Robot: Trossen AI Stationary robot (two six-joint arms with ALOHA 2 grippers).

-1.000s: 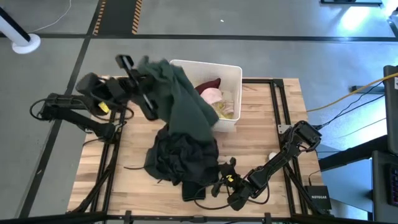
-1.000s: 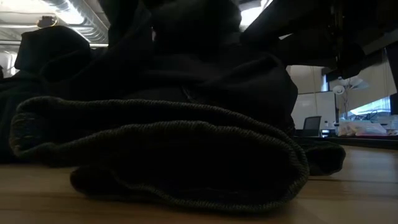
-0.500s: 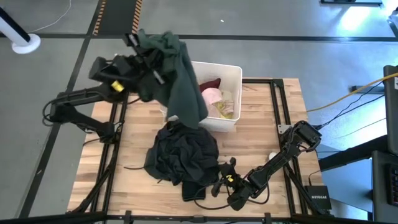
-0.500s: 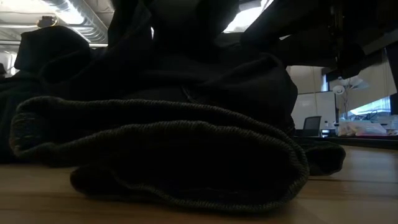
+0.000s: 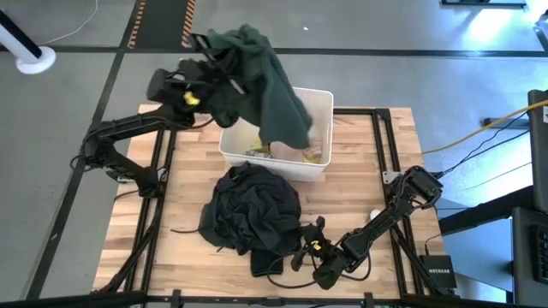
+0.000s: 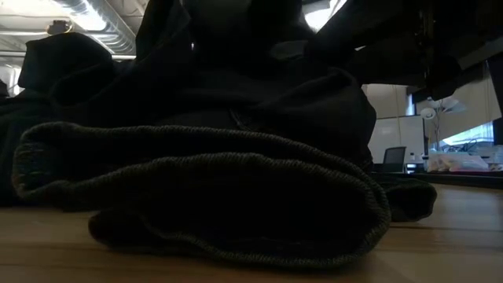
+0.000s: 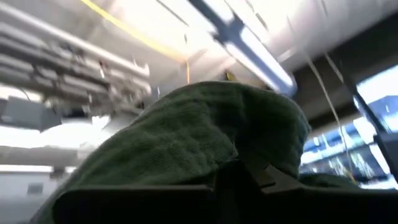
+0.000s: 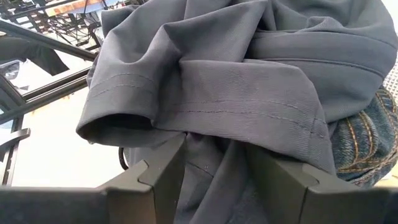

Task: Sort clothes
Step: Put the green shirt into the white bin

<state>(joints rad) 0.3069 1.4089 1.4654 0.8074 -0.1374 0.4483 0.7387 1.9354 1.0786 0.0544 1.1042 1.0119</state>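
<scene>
Two arms in play; largest item first: dark green garment hangs from the left gripper, fingers pinched together on its upper fold, raised high over the white bin; its lower end drapes into the bin's middle; black garment sits bunched on the wooden table just in front of the bin; right gripper rests low at the pile's near edge, fingers apart with a grey-black fold and a bit of denim lying between and just ahead of them, not clamped.

Risks, my read: green piece is long and heavy, grip is on one fold only; it could slip early, or land half over the bin wall and slide out; a trailing end could also tip or shove the light bin; right fingers might snag the black pile if that arm moves.

Bin contents: yellow-green fabric and a pale pink piece visible at the near side; anything else is hidden under the green garment.
</scene>
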